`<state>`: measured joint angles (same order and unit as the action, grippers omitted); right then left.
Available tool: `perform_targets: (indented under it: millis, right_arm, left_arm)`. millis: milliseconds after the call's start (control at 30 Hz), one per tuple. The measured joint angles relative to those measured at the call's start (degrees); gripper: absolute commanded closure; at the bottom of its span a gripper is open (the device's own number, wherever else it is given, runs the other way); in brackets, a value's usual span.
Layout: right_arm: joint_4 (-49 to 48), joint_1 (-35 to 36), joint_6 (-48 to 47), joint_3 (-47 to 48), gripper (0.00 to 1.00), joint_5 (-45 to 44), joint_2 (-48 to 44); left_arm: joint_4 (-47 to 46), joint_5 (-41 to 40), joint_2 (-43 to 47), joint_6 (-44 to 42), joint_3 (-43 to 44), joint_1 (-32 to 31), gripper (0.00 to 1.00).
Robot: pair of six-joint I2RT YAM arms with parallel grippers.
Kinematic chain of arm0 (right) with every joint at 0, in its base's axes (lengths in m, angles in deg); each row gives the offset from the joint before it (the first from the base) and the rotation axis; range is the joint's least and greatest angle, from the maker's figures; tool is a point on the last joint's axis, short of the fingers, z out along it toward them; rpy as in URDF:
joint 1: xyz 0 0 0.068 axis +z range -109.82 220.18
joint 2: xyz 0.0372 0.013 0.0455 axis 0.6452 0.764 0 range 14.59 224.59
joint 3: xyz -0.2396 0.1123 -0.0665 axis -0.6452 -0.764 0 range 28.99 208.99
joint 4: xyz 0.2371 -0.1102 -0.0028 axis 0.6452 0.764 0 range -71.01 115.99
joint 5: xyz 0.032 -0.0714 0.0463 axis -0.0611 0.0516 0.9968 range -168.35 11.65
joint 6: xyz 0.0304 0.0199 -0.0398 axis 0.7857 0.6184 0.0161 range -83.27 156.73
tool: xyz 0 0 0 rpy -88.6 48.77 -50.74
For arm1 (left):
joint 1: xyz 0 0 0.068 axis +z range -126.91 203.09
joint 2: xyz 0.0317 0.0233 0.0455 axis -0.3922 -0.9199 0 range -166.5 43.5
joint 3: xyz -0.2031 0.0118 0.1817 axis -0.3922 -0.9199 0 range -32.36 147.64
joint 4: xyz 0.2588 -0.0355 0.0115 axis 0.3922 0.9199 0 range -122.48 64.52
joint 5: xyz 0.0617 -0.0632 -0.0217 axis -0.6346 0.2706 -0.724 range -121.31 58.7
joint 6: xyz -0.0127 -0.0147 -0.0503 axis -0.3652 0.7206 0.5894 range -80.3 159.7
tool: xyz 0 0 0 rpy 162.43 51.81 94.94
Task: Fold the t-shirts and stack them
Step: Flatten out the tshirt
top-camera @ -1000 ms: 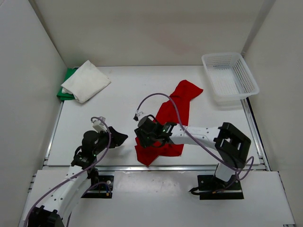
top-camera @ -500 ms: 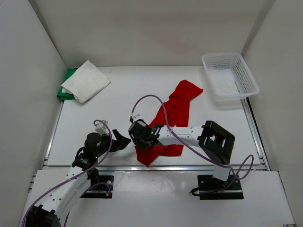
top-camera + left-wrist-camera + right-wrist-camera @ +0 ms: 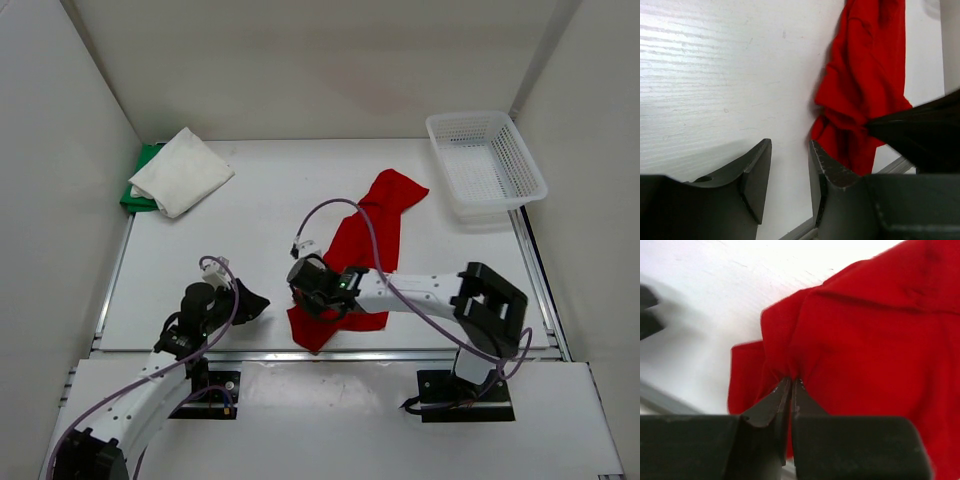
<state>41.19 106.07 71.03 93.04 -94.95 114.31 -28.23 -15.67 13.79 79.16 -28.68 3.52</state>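
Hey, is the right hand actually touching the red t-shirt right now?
Touching. The right wrist view shows the right hand shut on a bunched fold of the red t-shirt, with the cloth puckering where the fingertips meet.

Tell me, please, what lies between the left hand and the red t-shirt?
Nothing but bare white table: the left wrist view shows an uncovered strip between the left hand and the red t-shirt.

A lab test cell: bare white walls (image 3: 320,60) enclose a white table (image 3: 250,210) with bolted robot arms (image 3: 420,287).
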Motion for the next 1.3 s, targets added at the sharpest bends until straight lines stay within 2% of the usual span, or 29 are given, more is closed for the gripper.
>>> perform_targets:
  millis: [167, 300, 400, 533, 567, 667, 767, 1000, 1300]
  right_arm:
    - [-4.85, -3.32, 0.68, -10.93, 1.0, 3.26, -17.18]
    - [-11.72, -11.5, 2.03, -23.06, 0.99, 9.25, -31.52]
    - [-13.64, -15.82, 3.04, -29.68, 1.0, 12.7, -37.7]
    - [-15.56, -15.58, 3.65, -33.33, 0.98, 16.33, -38.4]
    - [-16.24, -15.39, 4.02, -34.21, 0.89, 17.0, -38.6]
    - [-18.73, -15.63, 5.7, -38.95, 0.73, 19.15, -41.68]
    - [-18.14, -16.79, 7.61, -45.13, 0.61, 20.74, -47.78]
    - [-16.52, -20.39, 7.91, -47.54, 0.58, 23.02, -55.98]
    - [-15.69, -17.05, 5.95, -43.76, 0.67, 21.92, -49.29]
  left_arm:
    - [-2.16, -0.98, -5.4, 0.09, 0.15, -3.93, 0.53]
    - [-5.31, -3.37, -13.0, 0.7, 1.75, -11.13, 0.52]
    - [-8.76, -4.42, -18.4, 1.81, 3.3, -15.54, 0.53]
    - [-11.1, -5.46, -19.5, 2.86, 3.45, -16.35, 0.53]
    - [-11.3, -5.7, -19.41, 2.97, 3.5, -16.02, 0.52]
    - [-11.34, -5.9, -19.5, 2.69, 3.67, -15.17, 0.52]
    - [-10.88, -6.71, -19.74, 2.19, 3.72, -15.28, 0.52]
    - [-8.92, -7.02, -15.91, 1.7, 2.29, -13.05, 0.52]
    - [-8.02, -7.06, -13.18, 1.97, 2.29, -13.25, 0.53]
